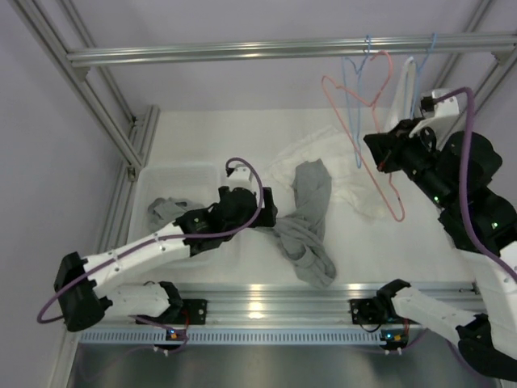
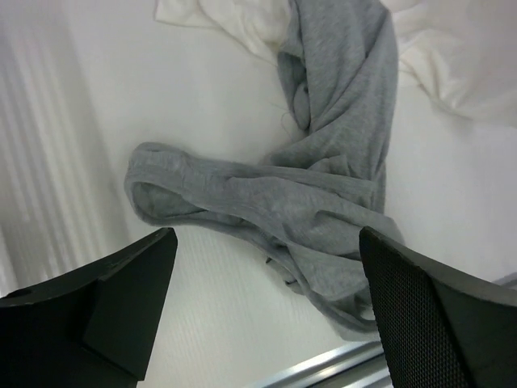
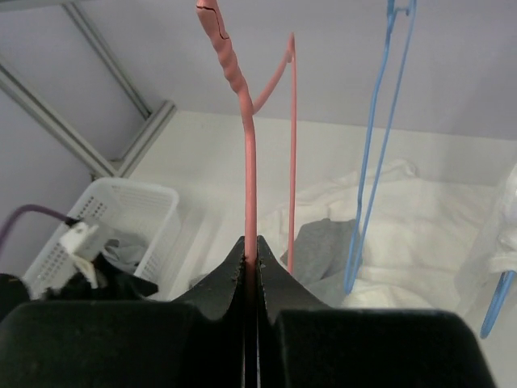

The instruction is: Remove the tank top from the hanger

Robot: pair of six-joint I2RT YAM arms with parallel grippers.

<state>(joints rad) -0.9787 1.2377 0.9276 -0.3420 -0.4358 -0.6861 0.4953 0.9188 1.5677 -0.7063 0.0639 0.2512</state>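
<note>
My left gripper point(image 2: 266, 252) is hanging low over the white table point(image 1: 202, 137), and I am holding its two black jaws wide open with nothing in them. The soft grey cotton tank top point(image 2: 339, 162) is lying crumpled on the table right under those jaws. One end of it is resting on a rumpled white cloth point(image 1: 355, 182).

My right gripper point(image 3: 250, 242) is pinching its jaws tight on the thin pink wire hanger point(image 3: 249, 162), up beside a thin blue wire hanger point(image 3: 376, 145). The pink hanger is looking bare, with no cloth on it.

So I am thinking the main job is done, because the top is off. All that may be left is letting go of the hanger.
</note>
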